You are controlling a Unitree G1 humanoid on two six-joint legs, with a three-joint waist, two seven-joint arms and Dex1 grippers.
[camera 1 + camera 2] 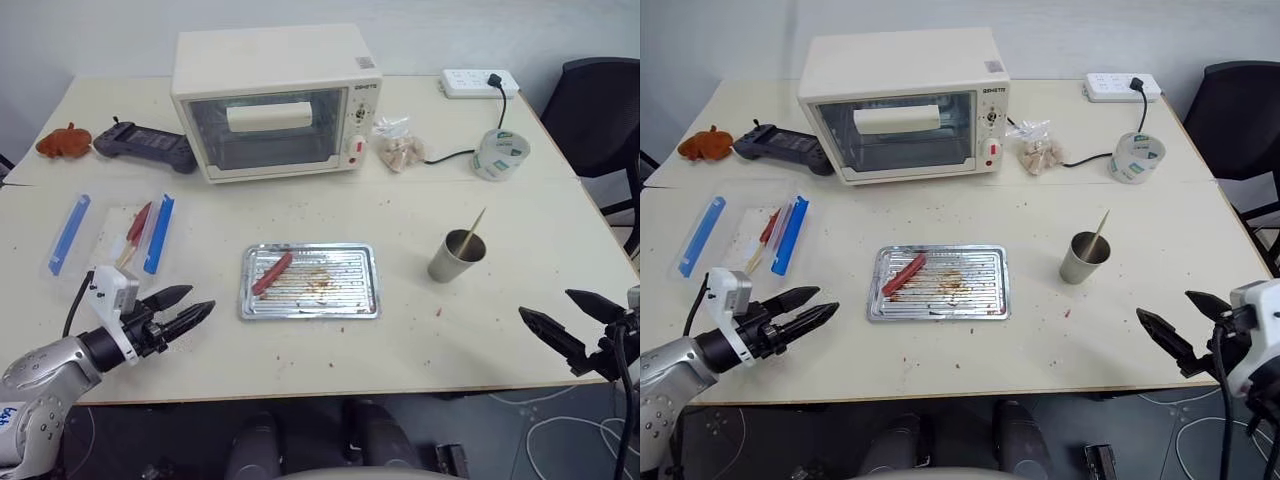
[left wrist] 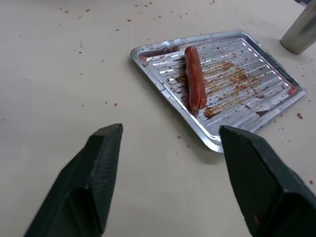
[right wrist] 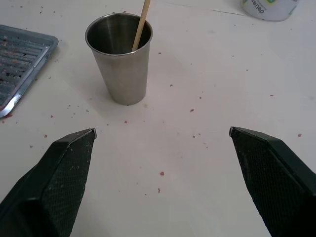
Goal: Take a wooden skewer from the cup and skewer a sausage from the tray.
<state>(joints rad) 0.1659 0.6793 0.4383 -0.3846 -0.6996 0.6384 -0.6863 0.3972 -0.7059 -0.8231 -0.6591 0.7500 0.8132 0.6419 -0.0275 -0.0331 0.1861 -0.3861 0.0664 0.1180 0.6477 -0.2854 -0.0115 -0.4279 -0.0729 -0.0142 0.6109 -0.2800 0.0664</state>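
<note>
A grey metal cup stands right of centre on the table with one wooden skewer leaning out of it, its point up. A reddish-brown sausage lies in the left part of the silver ridged tray at the table's middle. My left gripper hovers open and empty near the front left edge, left of the tray. My right gripper is open and empty at the front right edge, short of the cup. The left wrist view looks at the sausage in the tray.
A cream toaster oven stands behind the tray. A clear box with blue clips lies at the left, a tape roll and power strip at the back right, a dark controller at the back left. A black chair is beside the table's right.
</note>
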